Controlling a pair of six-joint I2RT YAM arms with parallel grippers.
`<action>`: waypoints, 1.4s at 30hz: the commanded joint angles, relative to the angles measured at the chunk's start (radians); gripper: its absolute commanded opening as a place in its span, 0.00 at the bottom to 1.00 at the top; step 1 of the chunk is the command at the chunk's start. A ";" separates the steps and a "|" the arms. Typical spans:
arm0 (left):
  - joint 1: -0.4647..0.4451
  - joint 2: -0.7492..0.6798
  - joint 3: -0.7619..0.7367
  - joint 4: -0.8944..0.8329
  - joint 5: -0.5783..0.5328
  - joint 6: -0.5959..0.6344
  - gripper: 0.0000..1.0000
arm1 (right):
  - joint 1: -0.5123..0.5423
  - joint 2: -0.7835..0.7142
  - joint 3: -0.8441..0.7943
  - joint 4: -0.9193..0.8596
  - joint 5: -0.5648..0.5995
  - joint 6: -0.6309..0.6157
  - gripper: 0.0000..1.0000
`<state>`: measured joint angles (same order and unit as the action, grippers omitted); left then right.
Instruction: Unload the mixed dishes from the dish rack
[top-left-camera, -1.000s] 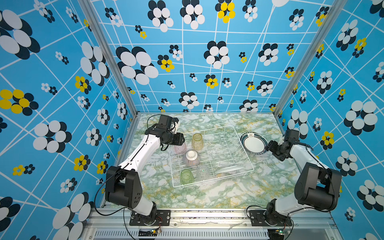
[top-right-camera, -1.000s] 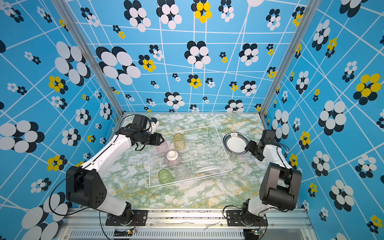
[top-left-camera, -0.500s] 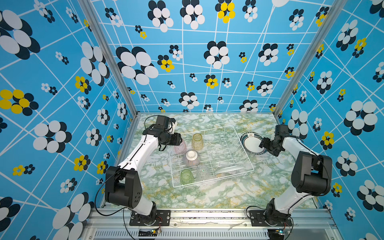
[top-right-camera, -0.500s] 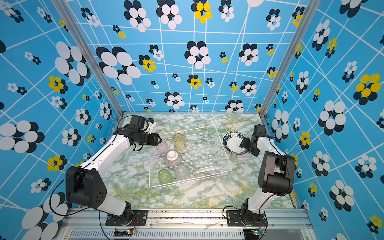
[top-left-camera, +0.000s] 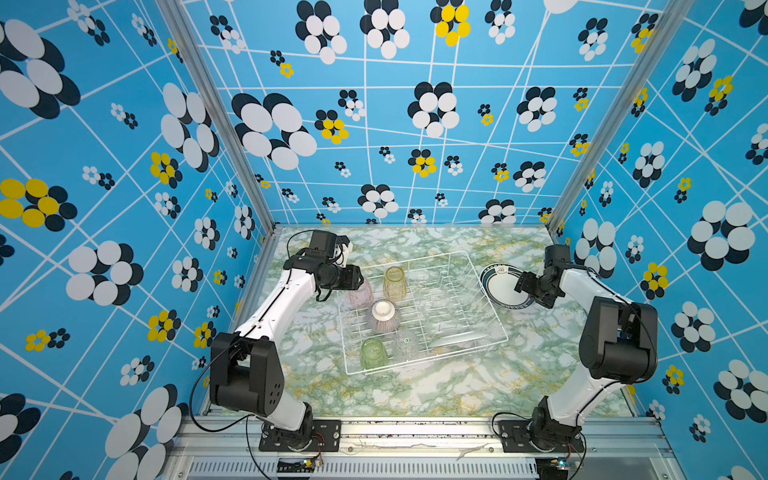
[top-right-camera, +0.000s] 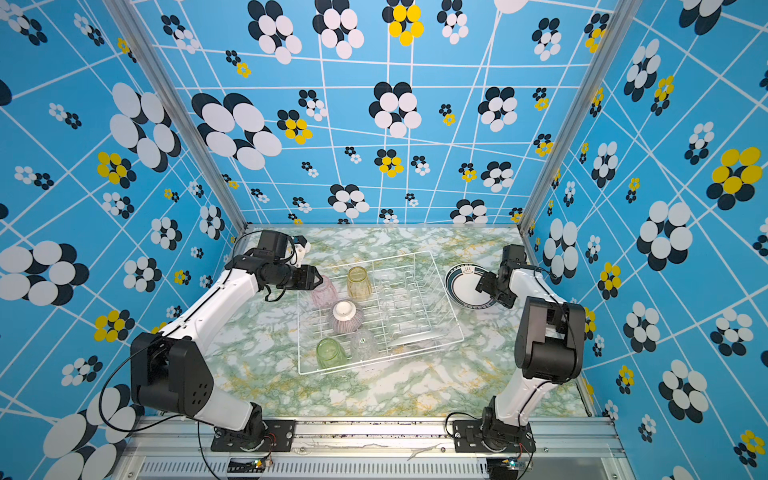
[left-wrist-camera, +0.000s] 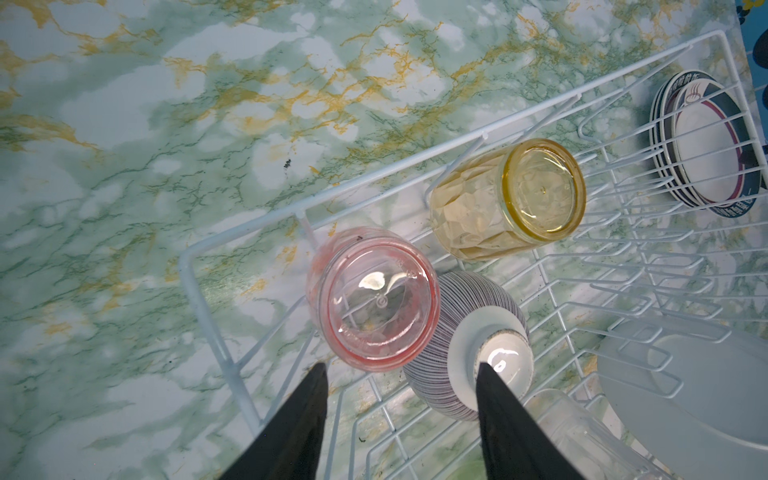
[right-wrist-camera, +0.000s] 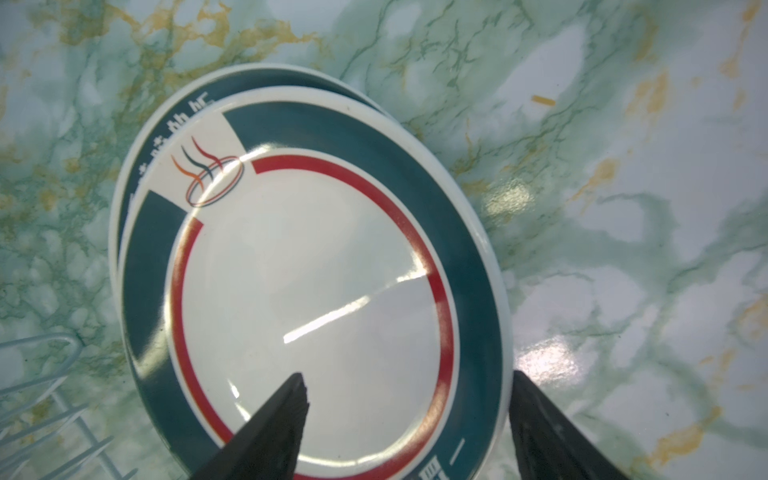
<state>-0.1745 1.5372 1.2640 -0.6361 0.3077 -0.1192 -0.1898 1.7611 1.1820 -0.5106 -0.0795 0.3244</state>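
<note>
The dish rack (top-left-camera: 487, 296) is a white wire basket in mid table. Upside down in it are a pink tumbler (left-wrist-camera: 374, 299), a yellow tumbler (left-wrist-camera: 536, 195), a striped bowl (left-wrist-camera: 465, 332), a green tumbler (top-left-camera: 372, 352) and a clear tumbler (top-left-camera: 406, 344). My left gripper (left-wrist-camera: 399, 370) hangs open just above the pink tumbler (top-left-camera: 359, 293), touching nothing. Green-rimmed plates (right-wrist-camera: 311, 270) lie stacked on the table right of the rack. My right gripper (right-wrist-camera: 409, 380) is open low over the stack (top-left-camera: 500, 286), one finger over the top plate and one past its edge.
A pale flat dish (left-wrist-camera: 685, 395) lies in the rack's divider side. Patterned blue walls close in the table on three sides. Marble tabletop (top-left-camera: 415, 395) lies between the rack and the arm bases along the front rail.
My right gripper has moved left from beside the plates to over the stack. The left gripper has stayed by the pink tumbler.
</note>
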 joint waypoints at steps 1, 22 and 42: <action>0.011 0.008 -0.005 -0.005 0.019 0.001 0.58 | 0.006 0.011 0.023 -0.013 -0.003 -0.008 0.78; 0.014 -0.012 -0.014 -0.010 0.018 -0.003 0.58 | 0.009 0.036 0.024 0.008 -0.068 -0.015 0.78; 0.056 -0.114 -0.078 -0.118 -0.074 -0.052 0.50 | 0.040 -0.349 -0.063 -0.046 -0.244 -0.114 0.70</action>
<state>-0.1284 1.4616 1.2087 -0.6930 0.2707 -0.1493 -0.1791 1.4437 1.1568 -0.5205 -0.1791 0.2504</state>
